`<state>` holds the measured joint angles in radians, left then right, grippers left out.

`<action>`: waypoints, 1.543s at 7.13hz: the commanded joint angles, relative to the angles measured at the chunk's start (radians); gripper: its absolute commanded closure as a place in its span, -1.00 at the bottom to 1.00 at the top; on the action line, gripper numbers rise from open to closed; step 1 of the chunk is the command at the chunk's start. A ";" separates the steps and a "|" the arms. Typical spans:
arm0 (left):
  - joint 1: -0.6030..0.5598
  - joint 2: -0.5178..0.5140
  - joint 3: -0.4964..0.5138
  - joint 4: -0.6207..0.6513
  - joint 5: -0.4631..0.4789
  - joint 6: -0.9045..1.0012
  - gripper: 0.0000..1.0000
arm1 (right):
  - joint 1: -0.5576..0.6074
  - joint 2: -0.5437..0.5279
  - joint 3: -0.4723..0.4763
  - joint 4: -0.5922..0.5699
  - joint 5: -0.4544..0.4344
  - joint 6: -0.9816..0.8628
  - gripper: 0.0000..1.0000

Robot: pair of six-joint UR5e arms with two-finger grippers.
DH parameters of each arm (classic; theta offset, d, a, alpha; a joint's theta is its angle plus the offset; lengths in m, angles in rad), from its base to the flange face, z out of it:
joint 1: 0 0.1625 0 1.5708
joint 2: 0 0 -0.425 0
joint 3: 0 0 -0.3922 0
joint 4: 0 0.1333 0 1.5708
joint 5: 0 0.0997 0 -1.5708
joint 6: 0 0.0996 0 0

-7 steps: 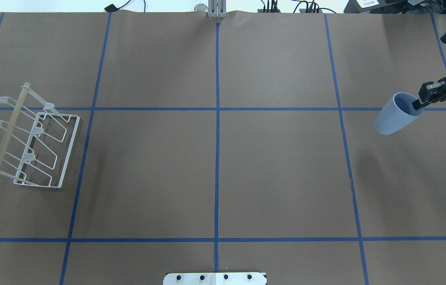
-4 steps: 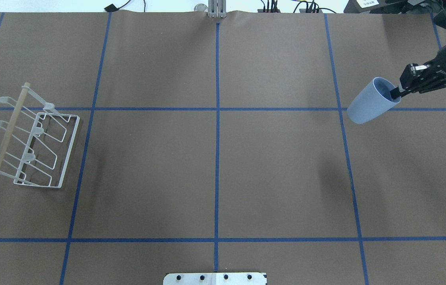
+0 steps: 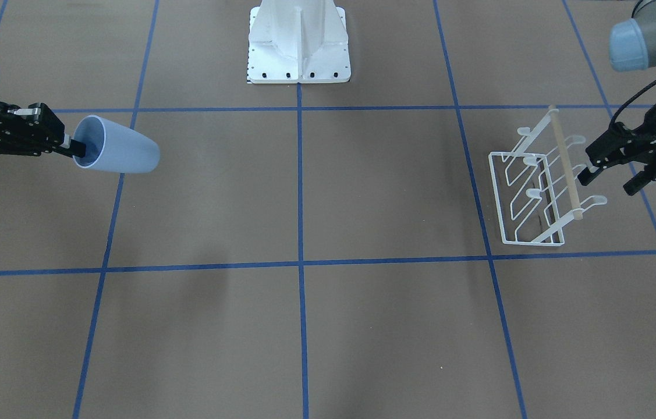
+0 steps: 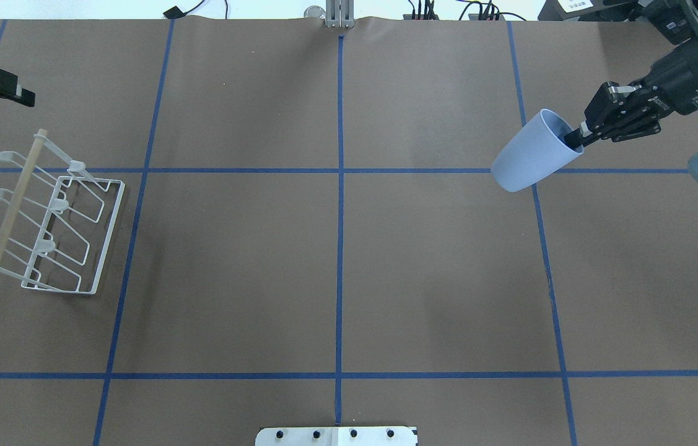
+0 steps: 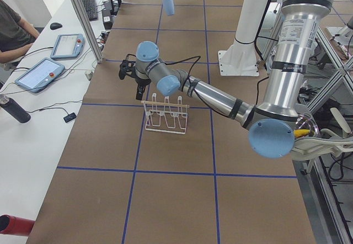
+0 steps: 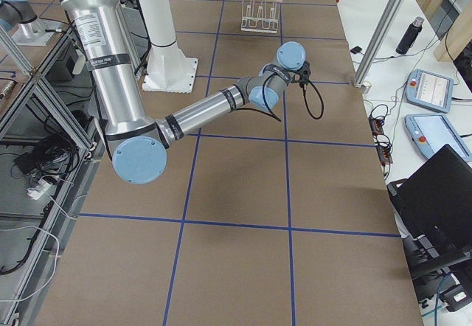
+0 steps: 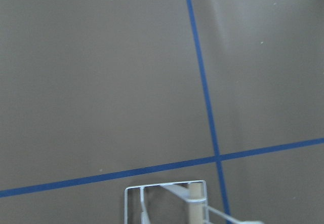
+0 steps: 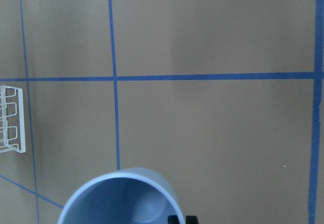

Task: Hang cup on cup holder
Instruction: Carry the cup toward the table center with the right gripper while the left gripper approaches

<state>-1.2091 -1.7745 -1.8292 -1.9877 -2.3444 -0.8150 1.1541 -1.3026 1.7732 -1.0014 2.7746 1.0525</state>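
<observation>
The pale blue cup hangs tilted in the air over the table's right side, mouth toward my right gripper. That gripper is shut on the cup's rim, one finger inside; both also show in the front view, cup and gripper. The right wrist view looks into the cup's mouth. The white wire cup holder with its wooden rod stands at the far left. My left gripper is open and empty, hovering just beyond the rack's rod side.
Blue tape lines divide the brown table top into squares. The robot's white base plate sits at the robot's edge of the table. Tablets and a bottle lie on the side bench past the far edge.
My right gripper has carried the cup leftward and upward. My left arm has come into the overhead view at the top left.
</observation>
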 commanded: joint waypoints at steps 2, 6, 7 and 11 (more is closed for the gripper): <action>0.071 -0.101 -0.001 -0.008 0.005 -0.178 -0.96 | -0.019 0.005 -0.027 0.245 0.097 -0.005 1.00; 0.131 -0.183 0.008 -0.006 0.010 -0.301 -0.96 | -0.048 0.013 -0.106 0.468 0.138 0.061 1.00; 0.140 -0.187 0.008 -0.005 0.011 -0.305 -0.96 | -0.051 0.049 -0.106 0.468 0.138 0.167 1.00; 0.189 -0.239 0.001 -0.009 0.045 -0.403 -0.96 | -0.091 0.170 -0.078 0.474 -0.078 0.698 1.00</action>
<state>-1.0437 -1.9945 -1.8254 -1.9937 -2.3203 -1.1791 1.0896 -1.1569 1.6817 -0.5317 2.8018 1.6185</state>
